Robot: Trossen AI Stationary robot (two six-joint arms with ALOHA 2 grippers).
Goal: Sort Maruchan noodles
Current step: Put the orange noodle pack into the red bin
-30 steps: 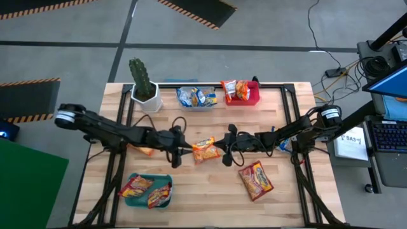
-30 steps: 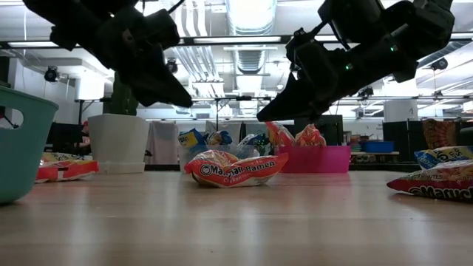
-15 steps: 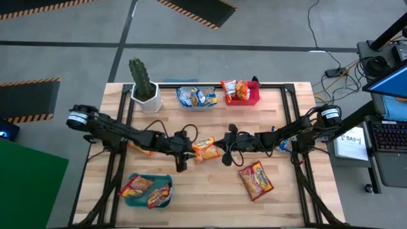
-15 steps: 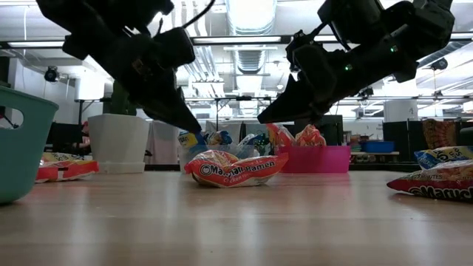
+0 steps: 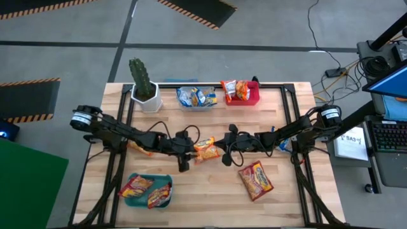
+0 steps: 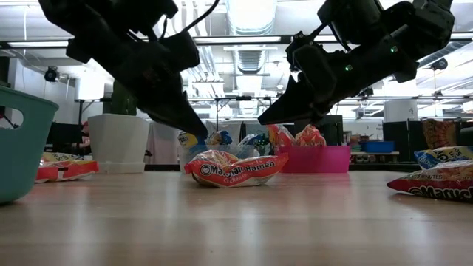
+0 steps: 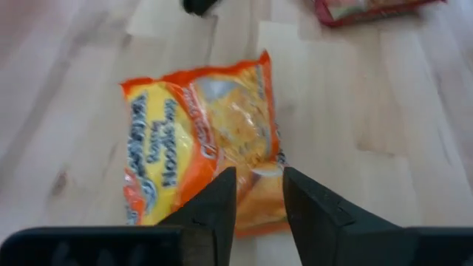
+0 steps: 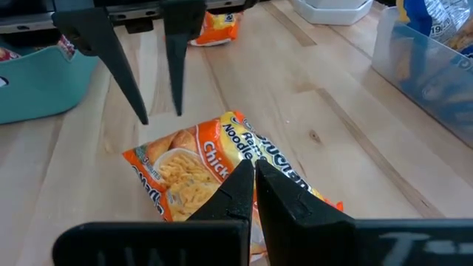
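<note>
An orange noodle packet [image 5: 204, 150] lies flat near the middle of the table [image 5: 210, 197], and the coming pick-up turns on how it lies between the two arms. The left gripper [image 5: 185, 152] hangs just above the packet's left end, tips angled down toward it; its fingers [image 7: 216, 203] are slightly spread with a narrow gap and hold nothing, and in the left wrist view the packet shows right under and beyond the tips. The right gripper [image 5: 225, 151] hovers just to the right of the same packet, its fingers pressed together and empty, clear of the table in the low view.

The packet's long axis runs roughly left to right with a slight tilt, in line with the left arm's reach, so the left fingers would close across its short width at the near end. Both grippers are close, but by its steeper, pointed-down pose, the left one looks like the arm for this grab.

Other packets sit in the teal bin [image 5: 129, 200] at the near left, the clear bin [image 5: 180, 102] and red bin [image 5: 254, 97] at the far edge, and one more packet [image 5: 255, 180] lies loose at near right.
</note>
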